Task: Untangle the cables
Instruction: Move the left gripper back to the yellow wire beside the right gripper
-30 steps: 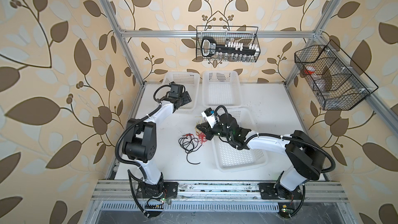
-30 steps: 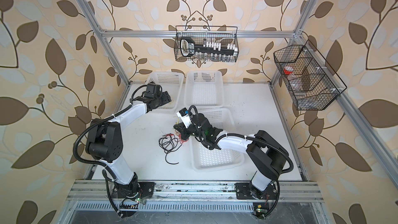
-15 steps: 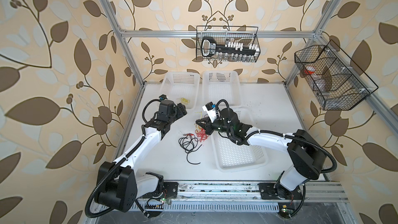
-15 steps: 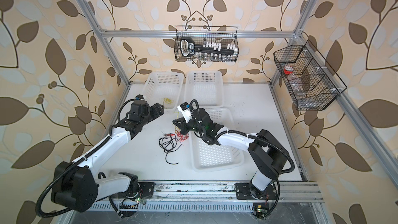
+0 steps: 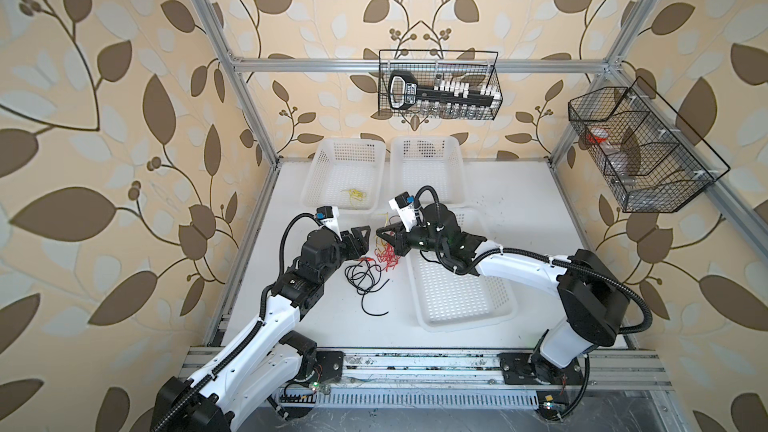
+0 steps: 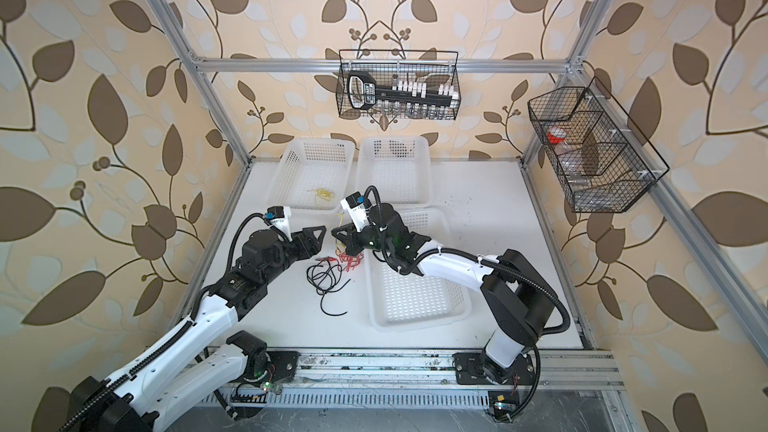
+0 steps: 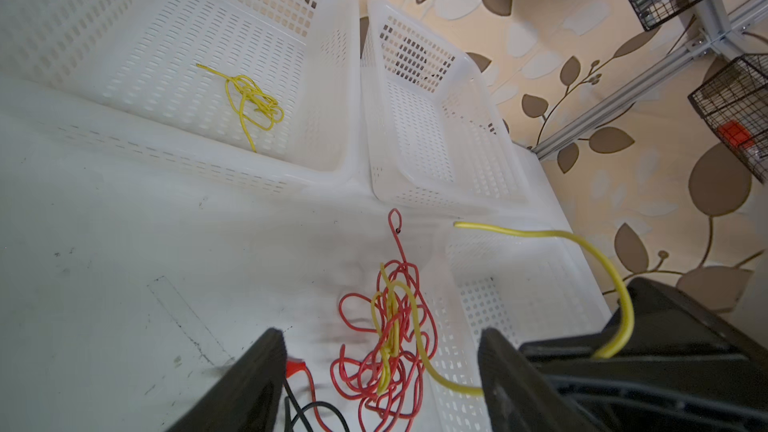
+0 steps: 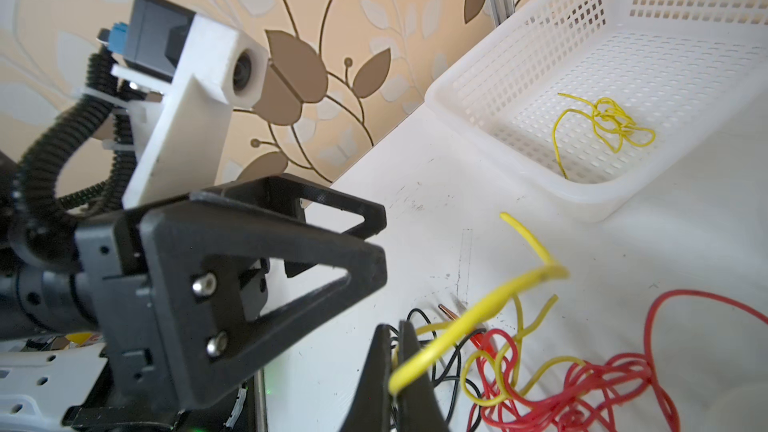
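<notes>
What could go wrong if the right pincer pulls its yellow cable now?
1. The thin yellow cable clamped in the right pincer loops through the curly red cable tangle; pulling may drag the tangle along or cinch it.
2. The open left pincer hovers beside that tangle and could pinch red and yellow strands together.

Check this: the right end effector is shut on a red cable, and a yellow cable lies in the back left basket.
Wrong on the colour. The right end effector is shut on a yellow cable, not a red one; the right wrist view shows it pinched there. The red cable lies unheld. The rest holds: another yellow cable lies in the back left basket.
</notes>
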### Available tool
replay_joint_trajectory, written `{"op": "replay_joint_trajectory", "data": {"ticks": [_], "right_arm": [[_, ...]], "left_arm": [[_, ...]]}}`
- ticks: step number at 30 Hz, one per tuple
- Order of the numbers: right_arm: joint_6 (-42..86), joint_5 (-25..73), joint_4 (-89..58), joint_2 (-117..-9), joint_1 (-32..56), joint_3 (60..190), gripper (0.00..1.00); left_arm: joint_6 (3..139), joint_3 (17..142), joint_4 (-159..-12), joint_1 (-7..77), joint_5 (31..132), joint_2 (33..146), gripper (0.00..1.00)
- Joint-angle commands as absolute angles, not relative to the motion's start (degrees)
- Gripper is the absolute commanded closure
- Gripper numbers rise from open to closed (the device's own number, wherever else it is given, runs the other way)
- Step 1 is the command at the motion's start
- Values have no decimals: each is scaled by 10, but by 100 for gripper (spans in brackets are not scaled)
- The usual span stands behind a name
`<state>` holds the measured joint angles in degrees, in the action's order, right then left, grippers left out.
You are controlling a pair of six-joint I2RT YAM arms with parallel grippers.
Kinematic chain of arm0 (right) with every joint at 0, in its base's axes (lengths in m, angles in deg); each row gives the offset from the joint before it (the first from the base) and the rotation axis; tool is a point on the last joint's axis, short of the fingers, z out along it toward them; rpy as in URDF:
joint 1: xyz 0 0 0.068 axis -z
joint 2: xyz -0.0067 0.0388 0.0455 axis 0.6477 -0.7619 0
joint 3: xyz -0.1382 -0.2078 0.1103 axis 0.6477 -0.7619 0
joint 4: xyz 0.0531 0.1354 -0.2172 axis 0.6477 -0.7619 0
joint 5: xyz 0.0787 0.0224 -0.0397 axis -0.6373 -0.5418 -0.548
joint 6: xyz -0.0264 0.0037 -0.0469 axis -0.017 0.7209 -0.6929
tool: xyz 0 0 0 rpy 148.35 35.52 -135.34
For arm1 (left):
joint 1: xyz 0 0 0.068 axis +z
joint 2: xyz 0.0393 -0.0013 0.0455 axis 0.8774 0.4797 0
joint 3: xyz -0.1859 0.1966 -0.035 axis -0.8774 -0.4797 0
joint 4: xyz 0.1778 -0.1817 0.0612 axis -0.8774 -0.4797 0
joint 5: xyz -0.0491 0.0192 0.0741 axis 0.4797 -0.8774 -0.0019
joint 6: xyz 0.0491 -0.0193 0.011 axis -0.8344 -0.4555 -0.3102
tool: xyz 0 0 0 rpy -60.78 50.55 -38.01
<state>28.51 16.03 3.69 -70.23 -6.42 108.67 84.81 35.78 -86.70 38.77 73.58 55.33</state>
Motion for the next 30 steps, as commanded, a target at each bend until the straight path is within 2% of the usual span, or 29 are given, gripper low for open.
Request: {"op": "replay_joint_trajectory", "data": {"ticks": [1,7,15,30], "right_arm": [[300,144,30,-708,-60,1119,100],[300,123,-2,-720,-53,1147,100],[296,111,-16,-727,-51,1159,100],[325,74,-7,-712,-55,1144,100]], "left_arm": [[812,340,-816,375,769,549,29],[766,317,-788,350,774,549,29],[705,306,-764,340,759,557,25],[648,284,-622,336,705,623,30]]}}
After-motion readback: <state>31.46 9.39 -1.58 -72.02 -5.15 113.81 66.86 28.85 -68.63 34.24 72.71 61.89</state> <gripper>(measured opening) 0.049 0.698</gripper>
